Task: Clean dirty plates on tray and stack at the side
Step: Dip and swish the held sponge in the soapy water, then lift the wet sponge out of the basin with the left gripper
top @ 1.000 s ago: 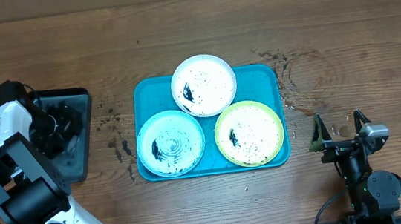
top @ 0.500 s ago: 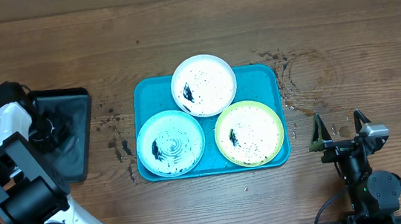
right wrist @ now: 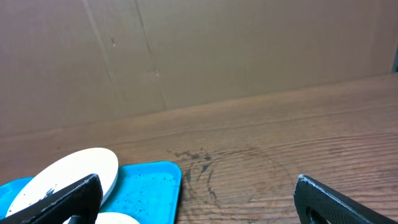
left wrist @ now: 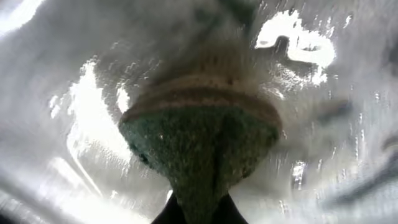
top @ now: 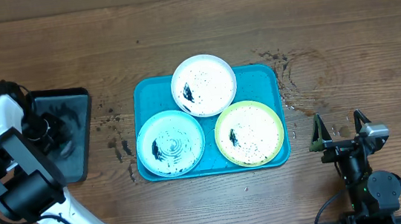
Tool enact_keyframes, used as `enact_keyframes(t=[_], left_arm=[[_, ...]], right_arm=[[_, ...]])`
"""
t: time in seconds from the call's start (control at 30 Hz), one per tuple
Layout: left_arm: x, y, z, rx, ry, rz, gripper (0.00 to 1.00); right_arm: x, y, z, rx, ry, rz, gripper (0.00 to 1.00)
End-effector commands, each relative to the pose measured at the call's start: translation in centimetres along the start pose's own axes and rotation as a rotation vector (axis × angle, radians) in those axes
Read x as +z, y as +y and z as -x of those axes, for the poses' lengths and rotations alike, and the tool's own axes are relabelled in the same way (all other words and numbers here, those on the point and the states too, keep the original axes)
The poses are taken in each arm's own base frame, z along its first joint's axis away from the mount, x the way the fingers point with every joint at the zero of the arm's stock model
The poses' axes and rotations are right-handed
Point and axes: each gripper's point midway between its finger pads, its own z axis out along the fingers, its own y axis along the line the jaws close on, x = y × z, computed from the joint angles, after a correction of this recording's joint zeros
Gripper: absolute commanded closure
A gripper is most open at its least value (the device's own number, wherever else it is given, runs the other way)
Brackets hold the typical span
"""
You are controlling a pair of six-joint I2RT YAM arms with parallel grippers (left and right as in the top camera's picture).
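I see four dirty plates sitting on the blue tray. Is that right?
No, there are three plates, not four: a white plate, a light blue plate and a yellow-green plate. The overhead view shows them all dirty and sitting on the blue tray.

1. No text, label, brand, number or sign can be read in any view.
2. The plates [top: 204,85] and the tray [top: 146,95] bear only black specks and smears (dirt, not writing).
3. The black tray [top: 78,158], the sponge [left wrist: 199,143] and the bench [top: 340,23] show plain, unmarked surfaces; the left wrist view is blurred.
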Motion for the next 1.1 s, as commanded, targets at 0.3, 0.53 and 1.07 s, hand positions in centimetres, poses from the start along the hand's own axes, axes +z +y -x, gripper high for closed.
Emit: enact_keyframes(t=[0.3,0.53,1.07], left_arm=[[-10.1,-1.5,2.6,0.001,-0.107,-0.078,0.96],[-7.0,-2.1,2.6,-0.041,-0.101,-0.082,0.96],[-7.5,-5.3,-1.1,-0.123,0.159,-0.396,0.96]], right_arm=[[0.0,-0.1,-0.1,0.007,-0.006,-0.004,0.00],[0.0,-0.1,-0.1,0.007,-0.006,-0.004,0.00],[0.0,-0.1,-0.1,0.007,-0.005,-0.004,0.00]])
